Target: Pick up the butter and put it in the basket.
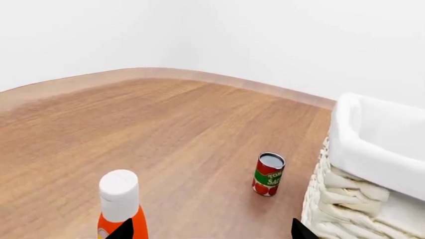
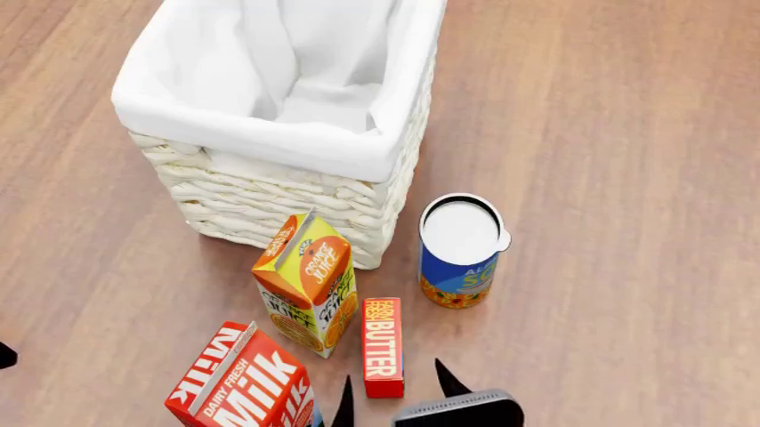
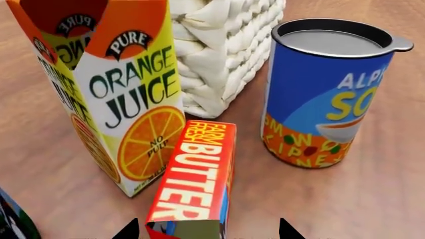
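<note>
My right end effector (image 2: 392,391) hangs wide open, fingertips straddling the near end of the slim red rectangular butter box (image 2: 383,345) lying on the wooden tabletop. The gable-top orange juice carton (image 2: 306,281) crowds one side, so I should descend straight, then close squarely across the narrow width.

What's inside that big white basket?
Only the white cloth liner shows inside the basket, bunched up in folds. No groceries are visible in it, though the folds and near wall hide part of the bottom.
</note>
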Available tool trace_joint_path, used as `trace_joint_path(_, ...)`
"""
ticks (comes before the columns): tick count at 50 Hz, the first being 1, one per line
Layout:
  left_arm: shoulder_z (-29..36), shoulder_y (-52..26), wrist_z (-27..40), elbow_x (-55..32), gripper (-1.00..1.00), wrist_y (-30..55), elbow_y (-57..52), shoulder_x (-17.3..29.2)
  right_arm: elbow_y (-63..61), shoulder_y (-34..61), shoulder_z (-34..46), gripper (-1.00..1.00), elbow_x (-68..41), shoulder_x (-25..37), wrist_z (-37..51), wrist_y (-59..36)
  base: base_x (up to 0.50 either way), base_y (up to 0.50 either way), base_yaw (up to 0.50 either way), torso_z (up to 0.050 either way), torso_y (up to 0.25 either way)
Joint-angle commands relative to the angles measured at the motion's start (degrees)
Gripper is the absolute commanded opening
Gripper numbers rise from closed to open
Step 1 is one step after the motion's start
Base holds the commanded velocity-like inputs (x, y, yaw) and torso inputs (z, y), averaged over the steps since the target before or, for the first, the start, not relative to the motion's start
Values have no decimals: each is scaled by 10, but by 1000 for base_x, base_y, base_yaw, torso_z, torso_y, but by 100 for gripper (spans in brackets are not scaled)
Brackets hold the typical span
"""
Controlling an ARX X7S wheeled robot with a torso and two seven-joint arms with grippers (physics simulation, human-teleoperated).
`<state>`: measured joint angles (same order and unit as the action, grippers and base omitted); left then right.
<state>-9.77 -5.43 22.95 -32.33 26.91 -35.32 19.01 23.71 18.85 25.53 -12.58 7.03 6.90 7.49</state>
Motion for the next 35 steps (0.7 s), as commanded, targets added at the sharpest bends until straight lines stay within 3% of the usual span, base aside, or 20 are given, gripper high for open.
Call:
trace_joint_path(1, -3, 3, 3, -6, 100, 1, -6, 2, 3, 10, 7, 100, -4, 2, 1, -20, 0, 0, 0, 0, 0)
trace_joint_path(18, -8, 3, 9, -17, 100, 5, -12, 6, 14, 20, 15, 100, -3, 1, 7, -16, 0, 0, 0, 0, 0)
trace_joint_path(19, -8, 3, 10, -18, 100, 5, -12, 6, 14, 20, 15, -100, -3, 2, 8, -15, 0, 0, 0, 0, 0)
trace_joint_path(35, -8, 2, 14, -20, 100, 4, -10, 9, -14, 13, 22, -100, -1, 8, 23, -19, 0, 0, 0, 0, 0)
